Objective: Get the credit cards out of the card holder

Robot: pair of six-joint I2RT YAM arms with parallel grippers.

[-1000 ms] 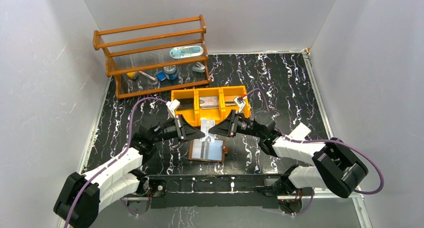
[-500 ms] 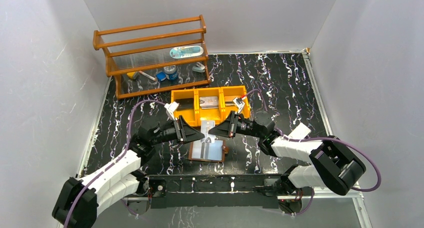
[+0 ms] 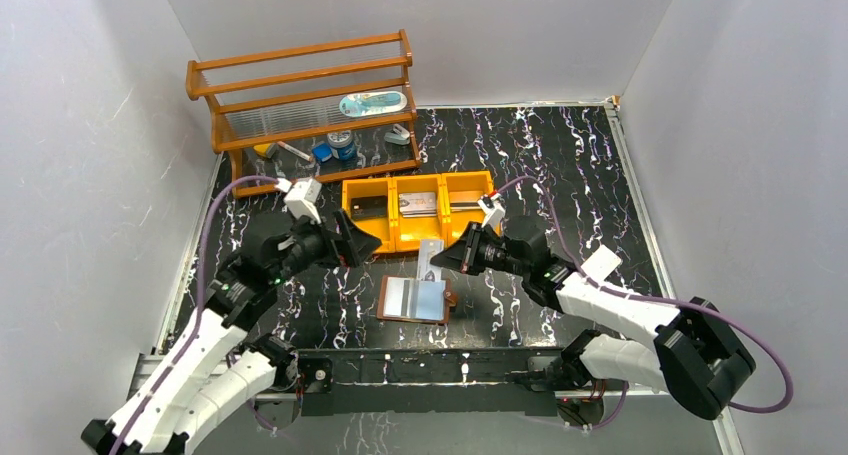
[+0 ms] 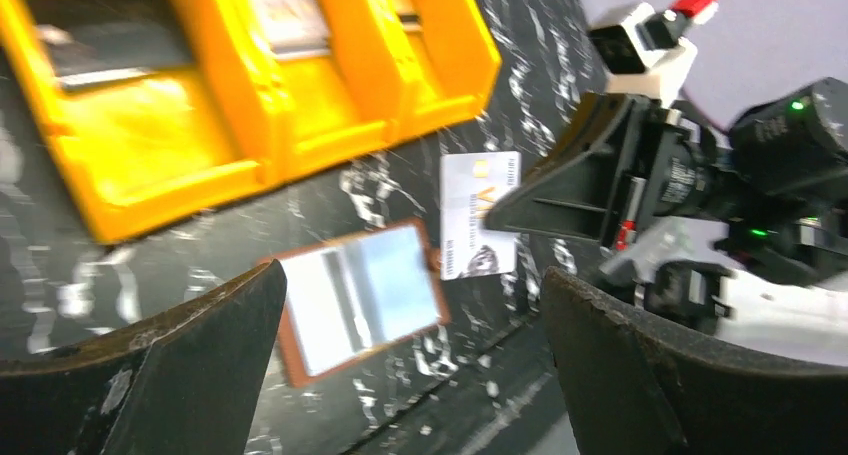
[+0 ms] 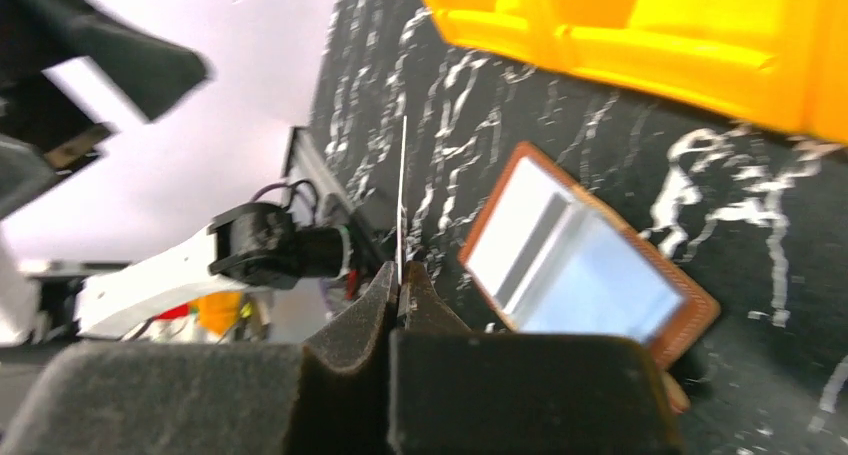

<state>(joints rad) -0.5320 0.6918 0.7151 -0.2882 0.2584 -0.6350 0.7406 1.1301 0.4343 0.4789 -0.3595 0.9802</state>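
Left gripper (image 3: 372,243) is now spread wide and empty, drawn back left from the handover. Card holder (image 3: 414,300) is left lying open on the table (image 3: 560,175), just before the orange tray (image 3: 365,188). Credit card (image 3: 430,258) is pinched on edge near the holder's far side by the closed right gripper (image 3: 447,258) alone. One card is judged out. Others possibly remain in the sleeves (image 3: 428,297), but this cannot be told.
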